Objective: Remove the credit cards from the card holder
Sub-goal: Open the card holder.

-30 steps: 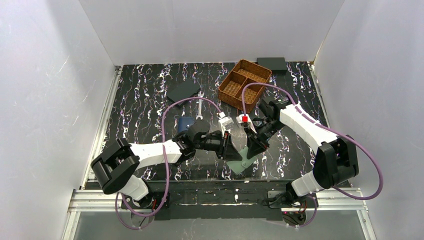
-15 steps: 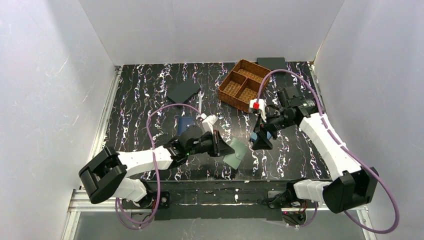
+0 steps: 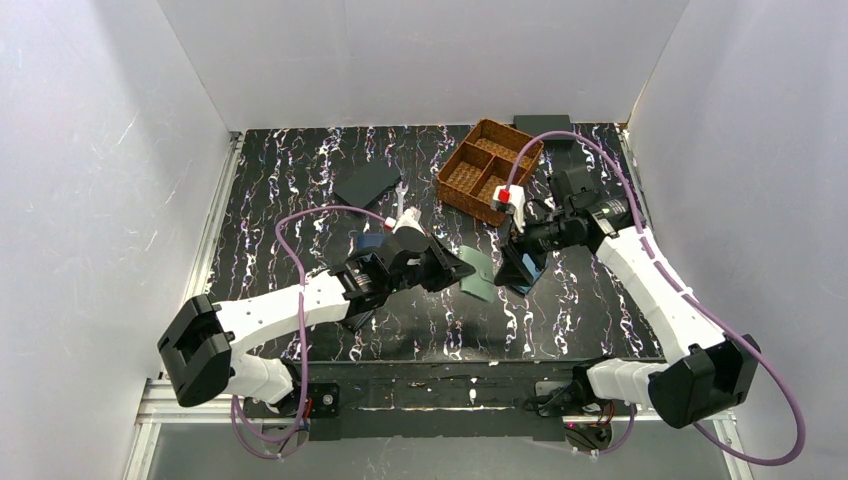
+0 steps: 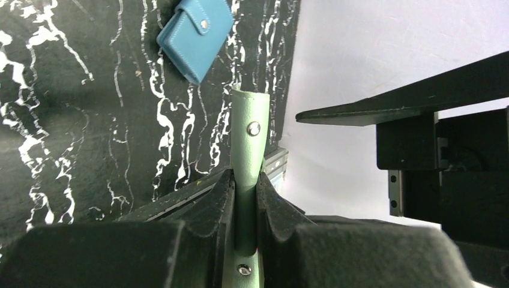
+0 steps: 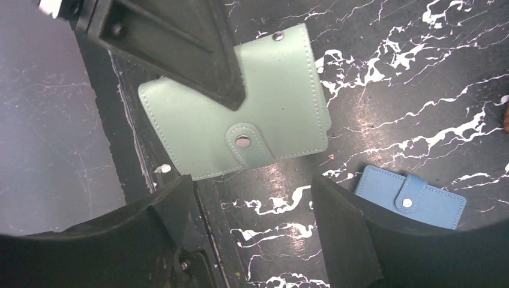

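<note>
The card holder (image 3: pixel 478 273) is a pale mint-green wallet, closed, with its snap tab fastened (image 5: pixel 243 141). It hangs above the table, and my left gripper (image 3: pixel 452 268) is shut on one edge of it. In the left wrist view the card holder (image 4: pixel 249 135) stands edge-on, pinched between the two black fingers of that gripper (image 4: pixel 245 180). My right gripper (image 5: pixel 252 222) is open just right of the holder, apart from it, with only table between its fingers. In the top view that gripper (image 3: pixel 518 268) faces the holder. No credit cards show; they are hidden.
A brighter blue wallet (image 5: pixel 411 198) lies on the table beneath the right gripper, also seen in the left wrist view (image 4: pixel 195 33). A navy wallet (image 3: pixel 370 245) lies behind the left arm. Further back are a wicker basket (image 3: pixel 490 168), a wrench (image 3: pixel 400 205) and a dark flat piece (image 3: pixel 366 183).
The right gripper let go of the card holder, opened and rose a little. The left gripper lifted the holder and carried it further from the table's front edge.
</note>
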`<act>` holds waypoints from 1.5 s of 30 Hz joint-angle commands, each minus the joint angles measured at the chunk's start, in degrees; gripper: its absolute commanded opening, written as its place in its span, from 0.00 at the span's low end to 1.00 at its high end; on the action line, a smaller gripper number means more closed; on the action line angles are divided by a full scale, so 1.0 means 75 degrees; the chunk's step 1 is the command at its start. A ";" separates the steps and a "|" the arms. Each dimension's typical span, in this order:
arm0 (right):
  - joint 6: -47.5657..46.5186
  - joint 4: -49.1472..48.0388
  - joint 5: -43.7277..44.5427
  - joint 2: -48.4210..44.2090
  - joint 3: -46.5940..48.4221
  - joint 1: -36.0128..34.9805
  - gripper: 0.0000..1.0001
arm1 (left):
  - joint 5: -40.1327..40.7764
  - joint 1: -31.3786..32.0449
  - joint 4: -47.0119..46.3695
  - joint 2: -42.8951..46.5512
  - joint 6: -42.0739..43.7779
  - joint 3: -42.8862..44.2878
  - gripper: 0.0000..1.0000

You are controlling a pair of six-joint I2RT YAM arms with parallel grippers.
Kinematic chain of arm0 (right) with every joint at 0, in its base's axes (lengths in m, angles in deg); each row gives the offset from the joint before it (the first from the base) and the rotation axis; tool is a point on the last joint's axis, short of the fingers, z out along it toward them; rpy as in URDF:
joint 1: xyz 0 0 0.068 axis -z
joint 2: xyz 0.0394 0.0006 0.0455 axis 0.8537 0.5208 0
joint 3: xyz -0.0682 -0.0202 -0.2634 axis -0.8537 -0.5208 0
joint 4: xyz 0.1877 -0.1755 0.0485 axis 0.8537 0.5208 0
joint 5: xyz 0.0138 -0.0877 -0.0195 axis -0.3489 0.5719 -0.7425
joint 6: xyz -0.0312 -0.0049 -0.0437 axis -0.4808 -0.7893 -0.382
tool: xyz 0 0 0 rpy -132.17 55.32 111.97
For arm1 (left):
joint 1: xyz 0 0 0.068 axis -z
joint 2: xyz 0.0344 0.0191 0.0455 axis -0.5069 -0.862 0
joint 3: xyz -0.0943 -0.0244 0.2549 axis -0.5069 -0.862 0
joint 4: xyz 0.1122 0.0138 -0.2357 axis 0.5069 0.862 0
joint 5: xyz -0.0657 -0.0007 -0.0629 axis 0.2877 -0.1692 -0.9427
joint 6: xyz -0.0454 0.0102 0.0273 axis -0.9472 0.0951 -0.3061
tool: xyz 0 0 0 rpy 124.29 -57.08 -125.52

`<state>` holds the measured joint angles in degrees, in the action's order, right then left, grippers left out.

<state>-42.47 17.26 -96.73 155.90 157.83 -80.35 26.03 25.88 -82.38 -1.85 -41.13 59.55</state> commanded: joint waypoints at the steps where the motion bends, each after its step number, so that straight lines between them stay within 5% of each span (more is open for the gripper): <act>1: 0.0526 -0.0513 0.0207 0.0234 0.0175 -0.0255 0.78 | 0.0708 0.0143 0.1038 0.0074 -0.0289 0.0234 0.00; 31: 0.0794 -0.1085 0.1398 0.1342 -0.0036 -0.1546 0.48 | 0.0478 0.0270 0.0143 -0.0100 -0.0159 0.0128 0.00; 45: 0.0825 -0.1179 0.1800 0.1188 -0.0123 -0.1527 0.06 | 0.0575 0.0276 0.0124 0.0121 -0.0218 -0.0107 0.00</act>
<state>-36.27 9.59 -84.84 165.86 157.22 -92.09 29.88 27.54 -78.64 -4.26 -42.25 59.07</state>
